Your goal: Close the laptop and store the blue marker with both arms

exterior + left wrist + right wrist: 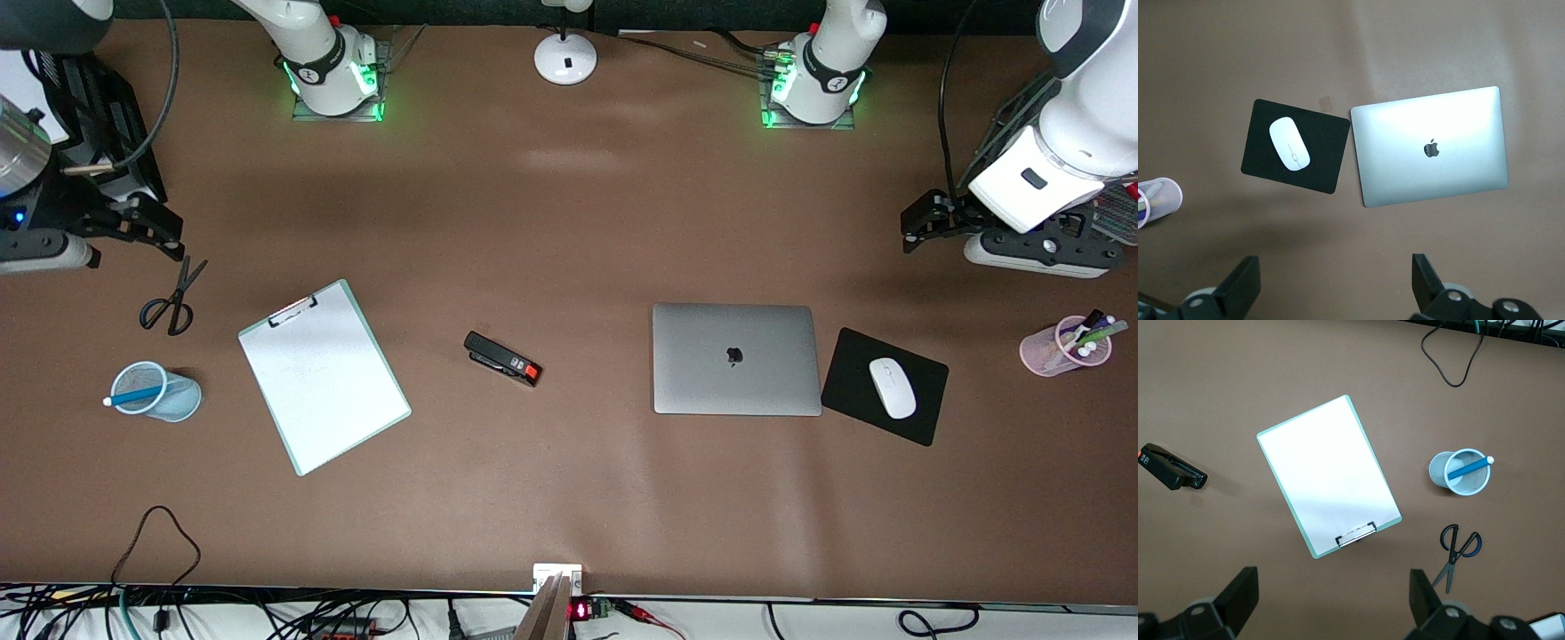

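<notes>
The laptop (pixel 735 358) (pixel 1431 147) lies shut on the brown table, silver lid up with its black apple logo showing. The blue marker (pixel 138 395) (pixel 1469 467) leans inside a pale blue mesh cup (pixel 182 400) (pixel 1439 470) toward the right arm's end of the table, white cap poking over the rim. My left gripper (pixel 916 229) (pixel 1336 280) hangs open over bare table at the left arm's end, holding nothing. My right gripper (pixel 156 229) (pixel 1335 597) hangs open over bare table close to the scissors, also holding nothing.
A black mouse pad (pixel 849 373) with a white mouse (pixel 892 388) lies beside the laptop. A pink cup (pixel 1045 351) holds several pens. A clipboard (pixel 323 375), a black stapler (pixel 502 358), scissors (pixel 173 298), a lamp base (pixel 565 58) and a loose cable (pixel 160 542) also lie about.
</notes>
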